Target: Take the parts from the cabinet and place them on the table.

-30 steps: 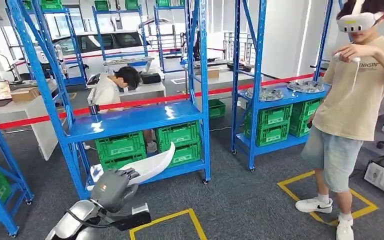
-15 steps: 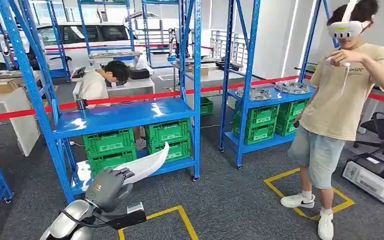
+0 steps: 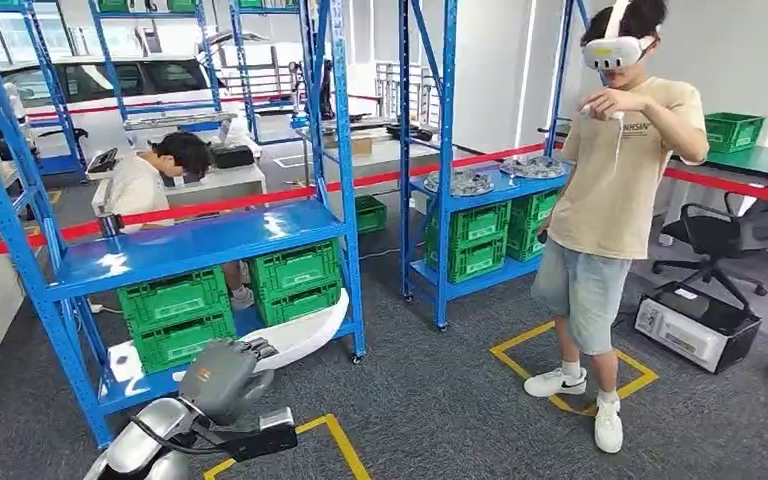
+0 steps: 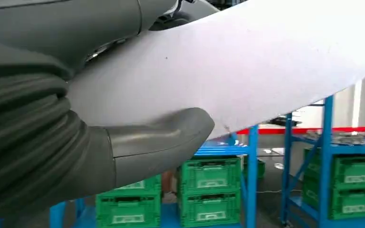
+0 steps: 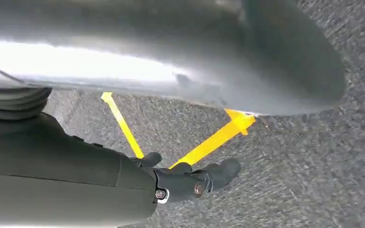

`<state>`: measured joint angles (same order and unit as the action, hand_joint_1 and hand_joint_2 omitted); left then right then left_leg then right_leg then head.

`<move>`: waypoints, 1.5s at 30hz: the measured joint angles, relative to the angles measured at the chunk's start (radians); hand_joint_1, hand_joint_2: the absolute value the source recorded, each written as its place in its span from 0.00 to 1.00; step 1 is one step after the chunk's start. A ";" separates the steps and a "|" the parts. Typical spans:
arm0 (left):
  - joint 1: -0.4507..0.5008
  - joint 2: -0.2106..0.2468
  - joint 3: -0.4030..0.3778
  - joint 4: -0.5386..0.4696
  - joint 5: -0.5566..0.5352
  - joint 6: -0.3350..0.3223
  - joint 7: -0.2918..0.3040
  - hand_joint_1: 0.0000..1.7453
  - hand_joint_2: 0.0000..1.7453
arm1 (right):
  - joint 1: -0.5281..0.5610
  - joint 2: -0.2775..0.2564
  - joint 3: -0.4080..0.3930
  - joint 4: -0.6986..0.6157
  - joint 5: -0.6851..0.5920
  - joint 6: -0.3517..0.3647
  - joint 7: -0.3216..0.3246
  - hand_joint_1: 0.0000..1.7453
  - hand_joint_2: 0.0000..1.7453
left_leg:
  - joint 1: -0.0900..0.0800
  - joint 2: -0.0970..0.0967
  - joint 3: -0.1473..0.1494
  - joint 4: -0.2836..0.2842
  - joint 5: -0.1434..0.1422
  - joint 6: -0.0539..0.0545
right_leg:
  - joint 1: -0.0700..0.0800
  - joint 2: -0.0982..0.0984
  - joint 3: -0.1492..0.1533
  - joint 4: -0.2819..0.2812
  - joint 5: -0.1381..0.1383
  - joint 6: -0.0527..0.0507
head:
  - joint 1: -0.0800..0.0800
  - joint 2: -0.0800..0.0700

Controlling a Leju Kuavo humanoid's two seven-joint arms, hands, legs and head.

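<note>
left hand (image 3: 222,372) gripped the long white curved part (image 3: 300,335), which jutted up and away from its fingers | blue rack (image 3: 200,245) with green crates (image 3: 175,300) stood just beyond | person in headset (image 3: 615,200) off to its right | right hand (image 5: 190,180) hung over grey floor (image 5: 313,180), fingers seemingly loose, hold unclear

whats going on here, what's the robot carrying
The robot's left hand grips a long, curved white part, held out in front of a blue rack stocked with green crates. Its right hand hangs over grey carpet with yellow floor tape, holding nothing. A person wearing a headset stands to the right, holding a controller. No table with placed parts is visible yet, so the part is not yet set down.
</note>
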<state>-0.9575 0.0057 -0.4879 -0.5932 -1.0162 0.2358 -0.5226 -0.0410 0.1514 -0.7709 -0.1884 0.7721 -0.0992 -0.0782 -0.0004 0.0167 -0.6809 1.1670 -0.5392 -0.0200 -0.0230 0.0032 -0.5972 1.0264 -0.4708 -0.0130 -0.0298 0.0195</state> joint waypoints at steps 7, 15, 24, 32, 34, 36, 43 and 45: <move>-0.009 0.000 0.000 0.018 0.002 -0.031 -0.011 1.00 1.00 | 0.001 0.000 -0.006 0.000 0.000 0.004 0.000 0.00 0.00 | 0.009 -0.052 0.087 -0.098 0.063 0.006 | -0.012 0.064 -0.007 0.003 0.011 0.015 | 0.000 -0.001; -0.027 -0.011 -0.001 0.018 0.016 -0.041 -0.032 1.00 1.00 | 0.002 0.000 -0.012 0.000 0.000 0.004 0.000 0.00 0.00 | 0.004 -0.020 0.101 -0.156 0.076 0.056 | -0.007 0.018 -0.072 0.094 -0.043 0.058 | 0.001 0.000; -0.021 -0.009 -0.005 0.021 0.021 -0.042 -0.034 1.00 1.00 | -0.001 -0.004 -0.014 0.000 0.005 0.008 0.000 0.00 0.00 | -0.013 0.056 0.081 -0.125 0.063 0.041 | 0.002 -0.041 -0.001 0.005 -0.006 0.043 | 0.001 0.000; -0.014 -0.009 -0.006 0.021 0.023 -0.042 -0.034 1.00 1.00 | 0.000 -0.004 -0.015 0.000 0.011 0.008 0.003 0.00 0.00 | 0.000 -0.009 -0.015 0.106 -0.070 -0.002 | -0.006 0.011 -0.009 -0.003 0.012 0.007 | 0.001 0.000; -0.002 -0.006 -0.006 0.021 0.023 -0.042 -0.036 1.00 1.00 | 0.002 -0.004 -0.016 0.000 0.011 0.008 0.005 0.00 0.00 | 0.002 -0.011 -0.036 0.158 -0.071 -0.002 | -0.006 0.030 -0.010 -0.002 0.013 0.008 | 0.001 0.000; -0.002 -0.006 -0.006 0.019 0.023 -0.043 -0.045 1.00 1.00 | 0.003 -0.004 -0.021 0.000 0.011 0.008 0.005 0.00 0.00 | 0.002 -0.015 0.019 0.049 -0.001 0.005 | -0.006 0.049 -0.010 -0.002 0.016 0.012 | 0.001 0.000; -0.010 -0.010 -0.006 0.005 0.030 -0.048 -0.053 1.00 1.00 | 0.003 -0.001 -0.031 0.000 0.012 0.009 0.005 0.00 0.00 | 0.001 -0.048 0.111 -0.151 0.064 0.042 | -0.010 0.092 -0.026 -0.010 0.034 0.052 | 0.001 0.000; -0.013 -0.010 -0.006 0.003 0.031 -0.048 -0.052 1.00 1.00 | 0.002 -0.001 -0.032 0.000 0.011 0.009 0.004 0.00 0.00 | 0.002 -0.029 0.113 -0.159 0.071 0.057 | -0.004 0.027 -0.051 0.042 -0.008 0.053 | 0.002 0.000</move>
<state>-0.9702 -0.0042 -0.4940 -0.5901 -0.9853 0.1881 -0.5749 -0.0387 0.1507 -0.8026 -0.1884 0.7836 -0.0904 -0.0740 0.0015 -0.0118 -0.5680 1.0081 -0.4685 0.0370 -0.0274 0.0297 -0.6485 1.0688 -0.4785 0.0403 -0.0278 0.0191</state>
